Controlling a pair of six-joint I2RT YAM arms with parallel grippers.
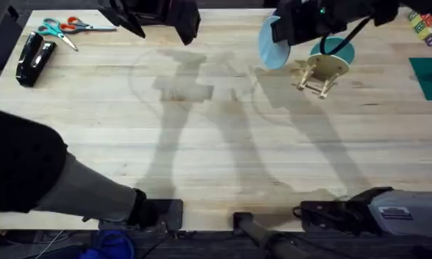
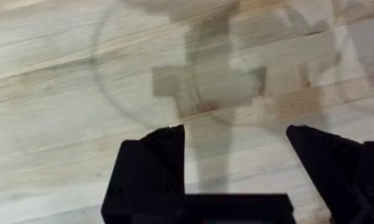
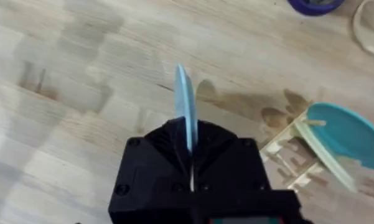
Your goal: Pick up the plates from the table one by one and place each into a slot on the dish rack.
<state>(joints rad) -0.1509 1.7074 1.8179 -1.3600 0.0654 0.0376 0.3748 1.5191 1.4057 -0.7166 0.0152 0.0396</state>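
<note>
the right gripper (image 3: 190, 165) has its black fingers clamped on the edge of a pale sky-blue round plate (image 3: 185, 106), held upright above the light wood worktop (image 3: 81, 124). just beyond stands the small pale wooden dish rack (image 3: 292, 158), a darker teal plate (image 3: 345, 134) already slotted. keep the plate vertical, align with a free slot, lower slowly. the left gripper (image 2: 236, 134) hangs wide open, empty

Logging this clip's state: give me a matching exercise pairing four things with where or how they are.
Things:
1. pale blue plate
2. teal plate
3. left gripper
4. scissors

States:
A. standing in the rack
B. open over bare table
C. lying at the table's far left corner
D. held on edge in the right gripper

Pairs: 1-D, 2-A, 3-B, 4-C
</note>
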